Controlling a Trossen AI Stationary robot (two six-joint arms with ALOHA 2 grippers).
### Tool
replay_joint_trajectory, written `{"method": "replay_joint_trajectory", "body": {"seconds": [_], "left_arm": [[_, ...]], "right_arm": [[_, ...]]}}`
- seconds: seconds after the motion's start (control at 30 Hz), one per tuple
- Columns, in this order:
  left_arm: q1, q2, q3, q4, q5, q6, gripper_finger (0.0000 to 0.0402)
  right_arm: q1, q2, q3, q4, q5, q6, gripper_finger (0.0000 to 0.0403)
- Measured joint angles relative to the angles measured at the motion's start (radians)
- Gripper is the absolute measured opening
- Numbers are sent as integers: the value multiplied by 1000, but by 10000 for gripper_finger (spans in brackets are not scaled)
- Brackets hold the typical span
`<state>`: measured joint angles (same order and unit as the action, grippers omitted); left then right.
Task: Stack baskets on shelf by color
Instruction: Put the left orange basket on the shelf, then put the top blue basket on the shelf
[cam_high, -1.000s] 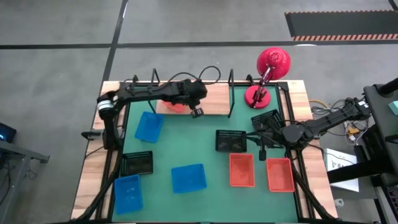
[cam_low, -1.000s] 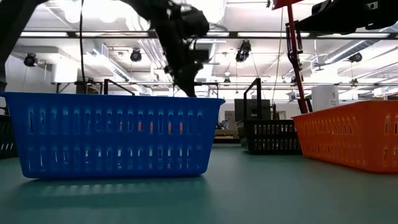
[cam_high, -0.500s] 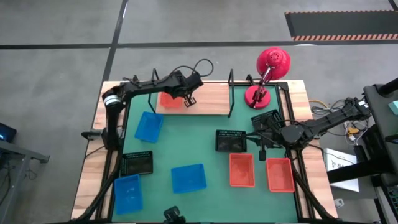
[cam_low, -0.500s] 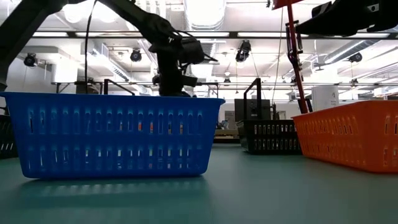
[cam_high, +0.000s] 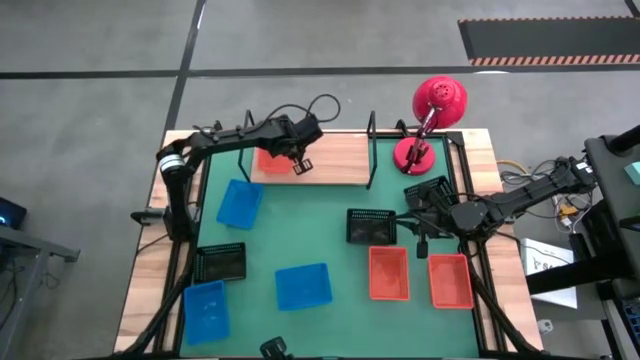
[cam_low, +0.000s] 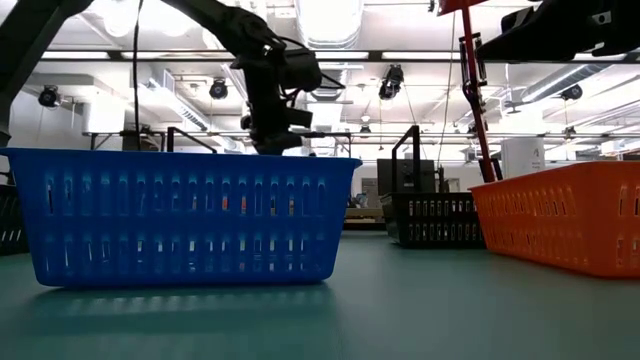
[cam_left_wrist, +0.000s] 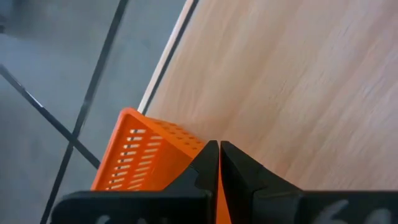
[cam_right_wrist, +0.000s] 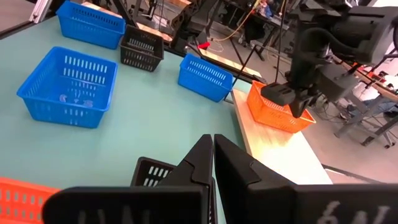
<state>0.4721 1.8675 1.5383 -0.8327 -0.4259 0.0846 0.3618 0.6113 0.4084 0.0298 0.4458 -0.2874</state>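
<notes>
Left gripper (cam_high: 301, 166), upper left of the overhead frame, has swung back in the last second from the shelf's (cam_high: 338, 160) front edge to sit over its left end. It brought an orange basket (cam_high: 266, 160) along. The basket now rests on the board at that left end; whether it is squared up cannot be told. Wrist view: fingers (cam_left_wrist: 205, 163) are pinched together on the basket's wall, so it is not yet released. The right gripper (cam_high: 422, 243), right of centre, has not moved; it is closed, holds nothing and hangs by a black basket (cam_high: 372, 226).

Reading: the first orange basket is delivered and an orange stack is started at the left end. Letting go looks like the next step.

Count, overhead:
- Orange, three: one on the shelf, two side by side at lower right (cam_high: 388, 273) (cam_high: 450, 280).
- Blue, three: one left of centre (cam_high: 240, 203), one lower middle (cam_high: 303, 286), one lower left corner (cam_high: 206, 310).
- Black, three: one at left (cam_high: 220, 263), one at centre right under the right arm, one just below the red lamp (cam_high: 430, 120) at (cam_high: 428, 190).

That makes nine baskets, eight of them on the green mat (cam_high: 330, 245). There is one shelf and one lamp.
</notes>
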Motion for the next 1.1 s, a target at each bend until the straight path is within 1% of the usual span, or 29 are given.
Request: {"method": "replay_joint_trajectory", "body": {"seconds": [0.2, 0.53, 0.67, 0.77, 0.9, 1.0, 1.1], "left_arm": [[1, 0, -7, -43, 2, -2, 0], [-1, -6, -2, -60, 2, -23, 0], [-2, -19, -2, -101, 2, -29, 0], [-14, -49, -2, -124, 2, -71, 0], [-69, -124, -3, -163, 3, -161, 0], [-145, -189, -6, -202, 10, -284, 0], [-257, -241, -6, -248, 84, -402, 0]], "right_arm": [[0, 0, 0, -3, 0, 0, 9], [0, 0, 0, -3, 1, 0, 9], [0, 0, 0, -3, 1, 0, 9], [0, 0, 0, -4, 1, 0, 9], [0, 0, 0, -3, 1, 0, 9], [0, 0, 0, -4, 1, 0, 9], [0, 0, 0, -4, 1, 0, 9]]}}
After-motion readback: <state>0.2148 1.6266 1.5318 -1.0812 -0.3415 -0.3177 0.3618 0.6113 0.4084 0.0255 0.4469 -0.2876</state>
